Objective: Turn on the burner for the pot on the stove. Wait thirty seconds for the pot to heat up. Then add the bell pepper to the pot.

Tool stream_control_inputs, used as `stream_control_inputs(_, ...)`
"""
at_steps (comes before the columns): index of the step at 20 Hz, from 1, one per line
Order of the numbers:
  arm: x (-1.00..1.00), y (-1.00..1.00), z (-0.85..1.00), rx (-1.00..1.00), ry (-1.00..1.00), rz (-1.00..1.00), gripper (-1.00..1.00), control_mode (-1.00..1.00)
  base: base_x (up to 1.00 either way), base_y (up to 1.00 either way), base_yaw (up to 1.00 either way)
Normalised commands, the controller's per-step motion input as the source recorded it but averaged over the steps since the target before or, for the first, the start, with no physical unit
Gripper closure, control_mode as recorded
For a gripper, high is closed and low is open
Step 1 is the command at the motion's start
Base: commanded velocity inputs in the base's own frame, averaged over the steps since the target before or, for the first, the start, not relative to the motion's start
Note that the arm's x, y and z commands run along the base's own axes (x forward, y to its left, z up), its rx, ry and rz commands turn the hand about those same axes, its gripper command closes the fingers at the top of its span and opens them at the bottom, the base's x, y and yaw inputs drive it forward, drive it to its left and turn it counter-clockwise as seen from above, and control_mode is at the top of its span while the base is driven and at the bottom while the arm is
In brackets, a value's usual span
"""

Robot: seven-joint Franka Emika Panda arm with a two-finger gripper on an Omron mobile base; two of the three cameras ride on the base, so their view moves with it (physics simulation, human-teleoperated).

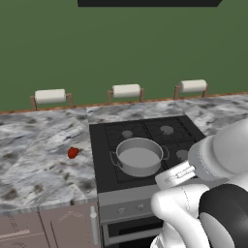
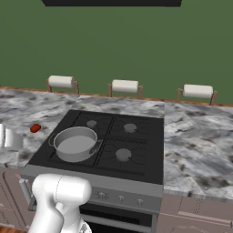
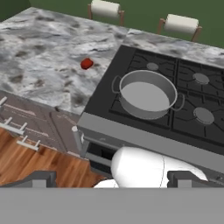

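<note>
Inventory as I saw it from the remote station, largest item first.

Dark green back wall [image 1: 121, 48], plain, running the full width behind the worktop, with a black slab [image 1: 147, 2] at its top edge.

Grey-and-white marbled stone counter [image 1: 38, 145], spreading to both sides of the cooker, edged at the rear by a thin brown strip.

Brown-pink lower cabinets [image 3: 39, 120] with slim pale handles, above a reddish wood plank floor [image 3: 26, 162].

Black four-burner gas stove [image 2: 132, 141] with black grates, grey round burner caps and a grey front panel of small knobs, set into the counter.

Wide, low grey metal pot [image 1: 139, 156] with two small loop handles, standing upright on the front-left burner; I saw a pale grey inside.

Three white paper-towel rolls on brown holders [image 1: 126, 90], spaced along the back of the counter against the wall.

Two-finger gripper [image 3: 112, 179], held back in front of the stove's panel; its dark tips stood far apart at the bottom of the hand view, gripping nothing.

Small glossy red bell pepper [image 1: 72, 153], lying on the counter left of the stove, apart from the pot.
</note>
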Motion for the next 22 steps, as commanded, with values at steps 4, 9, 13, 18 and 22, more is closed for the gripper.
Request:
stream_control_inputs(4,0.00,0.00,0.00,0.00,-0.04,0.00,-1.00,-1.00,0.00,0.00,0.00)
stream_control_inputs(9,0.00,0.00,0.00,0.00,0.00,0.00,-1.00,-1.00,0.00,0.00,0.00)
stream_control_inputs(13,0.00,0.00,0.00,0.00,0.00,0.00,-1.00,-1.00,0.00,0.00,0.00)
stream_control_inputs(18,0.00,0.00,0.00,0.00,0.00,0.00,-1.00,-1.00,0.00,0.00,0.00)
stream_control_inputs(22,0.00,0.00,0.00,0.00,0.00,0.00,-1.00,-1.00,0.00,0.00,0.00)
